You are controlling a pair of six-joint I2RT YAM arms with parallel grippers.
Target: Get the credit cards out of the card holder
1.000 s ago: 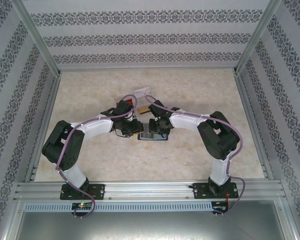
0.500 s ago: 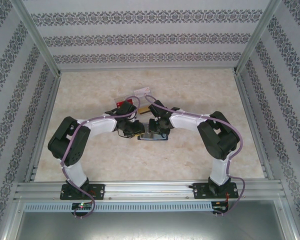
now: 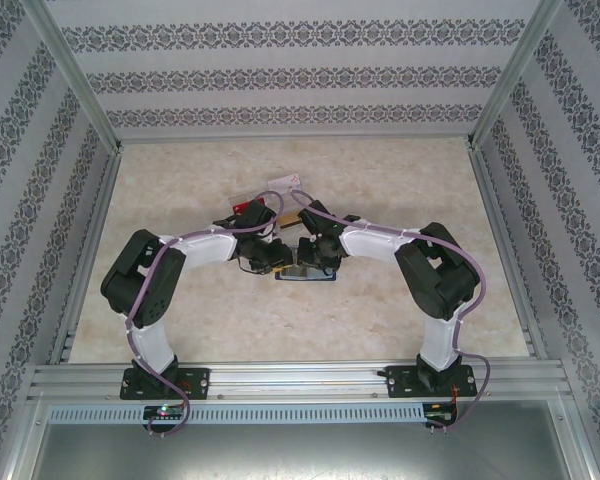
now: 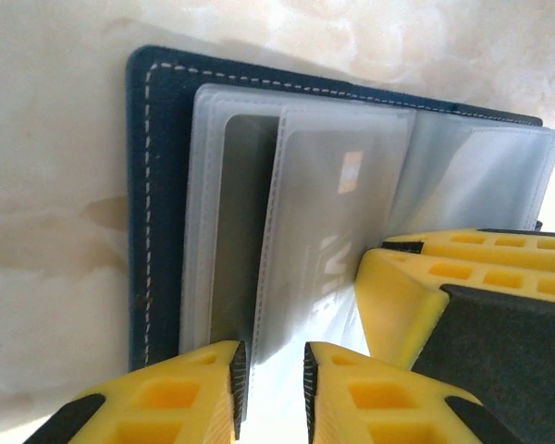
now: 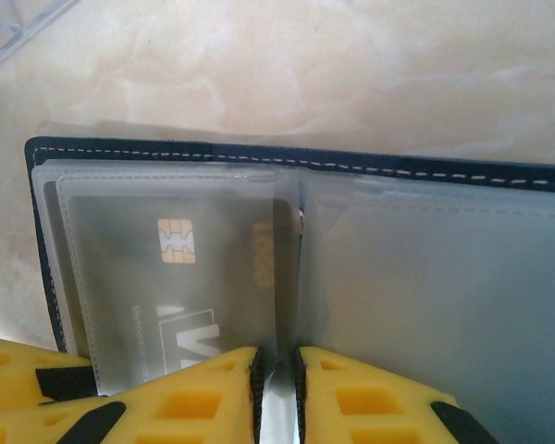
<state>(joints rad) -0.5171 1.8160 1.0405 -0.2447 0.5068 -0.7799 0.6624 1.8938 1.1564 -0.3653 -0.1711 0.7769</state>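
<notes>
The card holder [image 5: 120, 153] lies open and flat on the table [image 3: 400, 180], near the middle, between the two arms. Its blue cover is underneath and its clear sleeves [image 5: 425, 277] face up. A black card [image 5: 176, 268] with a gold chip sits inside the sleeve at 9 o'clock in the right wrist view. The right claw [image 5: 277, 393] comes in from 6 o'clock. It is almost closed around the sleeve edges at the middle fold of the card holder. The left claw [image 4: 270, 393] is open just a little, with one sleeve edge in the gap. It is hard to tell if it squeezes that sleeve. In the top view, three cards lie out on the table: a red card [image 3: 248, 208] at 10 o'clock from the card holder, an orange-gold card [image 3: 288, 215] at 11 o'clock, and a white card [image 3: 285, 183] farther off at 12 o'clock.
</notes>
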